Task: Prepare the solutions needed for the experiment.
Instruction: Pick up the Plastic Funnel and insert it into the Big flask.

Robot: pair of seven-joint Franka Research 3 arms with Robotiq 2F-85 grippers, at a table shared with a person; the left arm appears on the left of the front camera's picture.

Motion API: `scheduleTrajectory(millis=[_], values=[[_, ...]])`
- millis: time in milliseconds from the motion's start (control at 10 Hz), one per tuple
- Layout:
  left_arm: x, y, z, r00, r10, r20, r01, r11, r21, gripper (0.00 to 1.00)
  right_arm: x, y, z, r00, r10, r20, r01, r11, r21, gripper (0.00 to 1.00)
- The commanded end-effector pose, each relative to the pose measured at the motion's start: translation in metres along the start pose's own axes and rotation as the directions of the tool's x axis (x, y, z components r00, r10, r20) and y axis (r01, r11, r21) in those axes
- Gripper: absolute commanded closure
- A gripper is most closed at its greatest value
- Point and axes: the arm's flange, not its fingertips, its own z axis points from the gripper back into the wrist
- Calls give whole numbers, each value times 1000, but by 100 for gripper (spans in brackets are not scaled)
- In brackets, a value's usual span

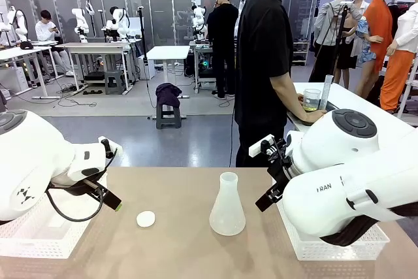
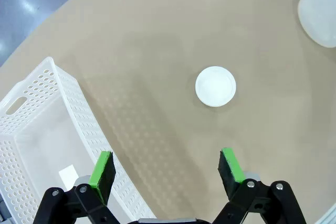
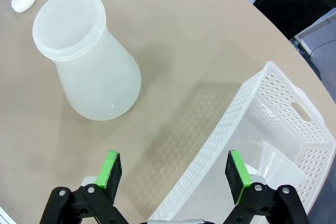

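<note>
A shallow pale yellow layer of liquid is in a clear beaker [image 1: 311, 98], held by the person's hand on a side table at the far right. An empty translucent conical flask [image 1: 227, 208] [image 3: 88, 72] stands upright mid-table. Left of it lies a small white round cap [image 1: 145, 219] [image 2: 215, 86]. My left gripper [image 2: 167, 167] hovers open over the table, with the cap ahead of its fingers and nothing between them. My right gripper [image 3: 173, 169] is open and empty above the right basket's rim, with the flask ahead to its left.
A white perforated basket [image 1: 36, 236] [image 2: 50, 103] sits at the table's left under my left arm. Another basket [image 1: 326, 247] [image 3: 252, 108] sits at the right. The person in black [image 1: 262, 44] stands beyond the far edge, turned toward the side table.
</note>
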Motion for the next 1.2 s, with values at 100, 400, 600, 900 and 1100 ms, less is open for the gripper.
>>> scheduleTrajectory(millis=[100,400,600,900,1100], values=[[0,0,0,1000,1,0,-1,1000,0,0,0,0,0,1000,-2,0,2,1000,0,0],[0,0,0,1000,1,0,-1,1000,0,0,0,0,0,1000,-2,0,2,1000,0,0],[0,0,0,1000,0,0,0,1000,0,0,0,0,0,1000,0,0,0,1000,0,0],[15,16,-16,995,91,45,-80,978,-193,0,-2,-33,3,978,-164,126,145,978,148,0],[30,27,-20,991,121,63,-98,954,-283,0,3,-51,7,962,-228,152,197,961,196,0]])
